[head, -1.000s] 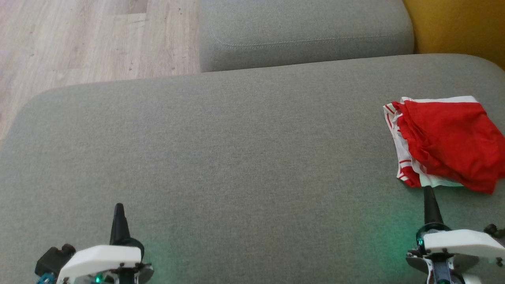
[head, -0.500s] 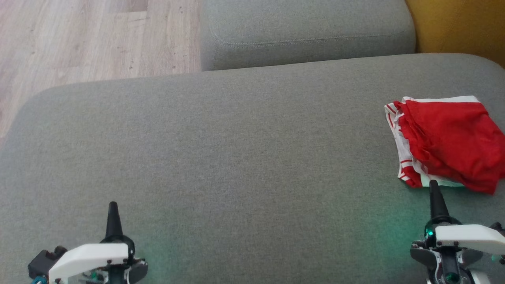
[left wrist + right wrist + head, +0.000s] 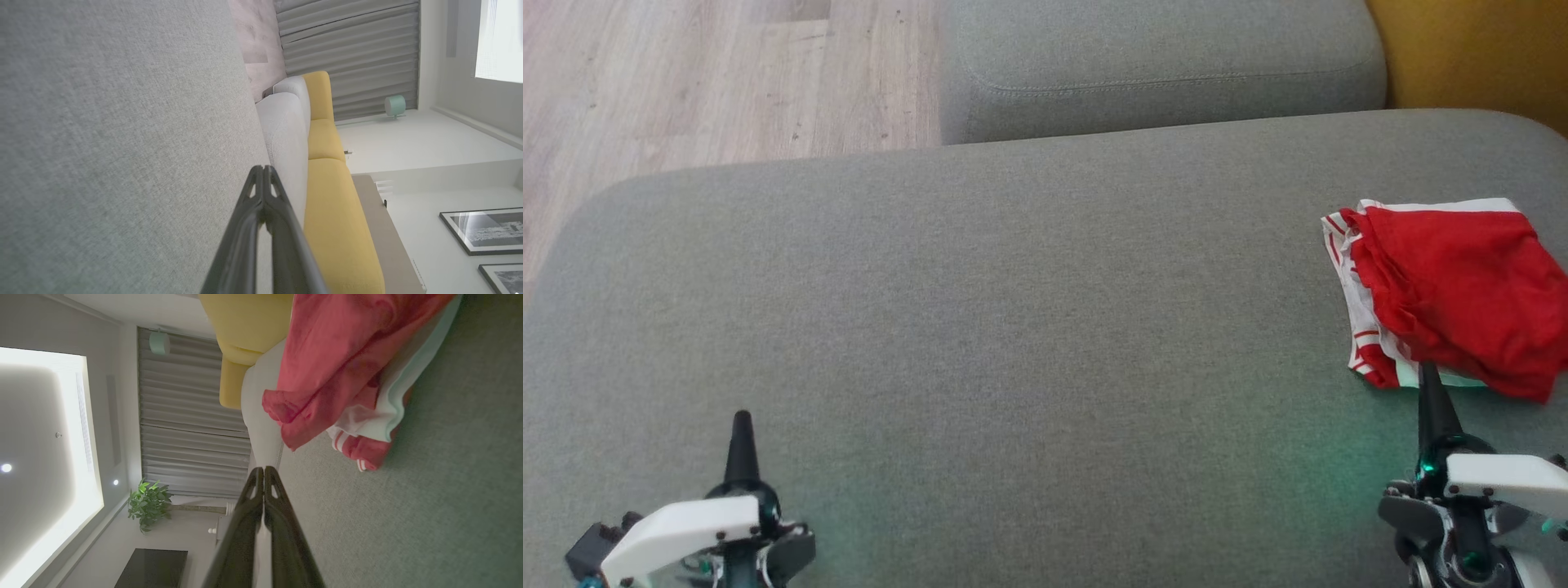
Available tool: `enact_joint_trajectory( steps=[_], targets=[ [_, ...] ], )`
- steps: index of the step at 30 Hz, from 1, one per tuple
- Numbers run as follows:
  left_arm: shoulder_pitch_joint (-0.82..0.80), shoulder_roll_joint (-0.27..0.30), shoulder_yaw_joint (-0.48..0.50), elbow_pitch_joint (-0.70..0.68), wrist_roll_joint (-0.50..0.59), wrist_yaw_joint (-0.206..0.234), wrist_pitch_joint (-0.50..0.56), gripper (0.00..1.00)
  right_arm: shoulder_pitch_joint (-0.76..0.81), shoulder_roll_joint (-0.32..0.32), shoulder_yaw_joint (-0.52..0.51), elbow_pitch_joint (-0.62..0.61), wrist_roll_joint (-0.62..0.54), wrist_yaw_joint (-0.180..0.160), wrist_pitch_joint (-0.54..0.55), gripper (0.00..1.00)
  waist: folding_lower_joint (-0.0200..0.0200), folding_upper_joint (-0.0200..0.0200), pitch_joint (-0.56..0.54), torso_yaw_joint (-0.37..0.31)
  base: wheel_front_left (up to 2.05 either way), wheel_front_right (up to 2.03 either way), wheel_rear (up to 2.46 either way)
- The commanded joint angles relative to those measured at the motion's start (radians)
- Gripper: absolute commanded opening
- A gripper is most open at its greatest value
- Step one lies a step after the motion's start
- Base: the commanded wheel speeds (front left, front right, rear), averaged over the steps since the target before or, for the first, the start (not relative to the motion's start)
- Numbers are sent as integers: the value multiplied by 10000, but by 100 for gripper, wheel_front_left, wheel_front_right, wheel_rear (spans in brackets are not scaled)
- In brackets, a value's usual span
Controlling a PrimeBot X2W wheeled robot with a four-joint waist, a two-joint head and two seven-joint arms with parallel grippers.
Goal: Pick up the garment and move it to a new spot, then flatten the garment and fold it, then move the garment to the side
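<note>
The garment is red with white striped trim. It lies folded near the right edge of the grey cushion, and its red cloth and white hem fill the top of the right wrist view. My right gripper is shut and empty, its tip just in front of the garment's near hem. In the right wrist view its fingertips meet, a short way from the cloth. My left gripper is shut and empty at the lower left, over bare cushion. Its fingertips are pressed together.
A second grey cushion stands behind the one I work on. Wooden floor shows at the upper left, a yellow seat at the upper right. Bare grey fabric stretches between my grippers.
The left gripper has shifted slightly left. The right gripper has shifted slightly right, its tip now at the garment's near hem. The garment lies as before.
</note>
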Motion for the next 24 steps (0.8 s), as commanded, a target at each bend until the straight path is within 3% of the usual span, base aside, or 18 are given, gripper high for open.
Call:
enact_joint_trajectory(
  steps=[1, 17, 24],
  targets=[
    [-557, 110, 421, -363, -303, -113, 111, 0, -527, -159, 104, -406, 342, -6, 109, 0, 0, 0, 4, 4, 0, 0, 0],
    [-703, 108, 883, -423, -1862, -273, 590, 0, -722, -159, -124, -539, 2003, -7, 579, 0, 0, 0, 43, 42, 0, 0, 0],
    [-708, 101, 907, -425, -1899, -278, 612, 0, -729, -149, -145, -542, 2041, -7, 604, 0, 0, 0, 44, 43, 0, 0, 0]
  ],
)
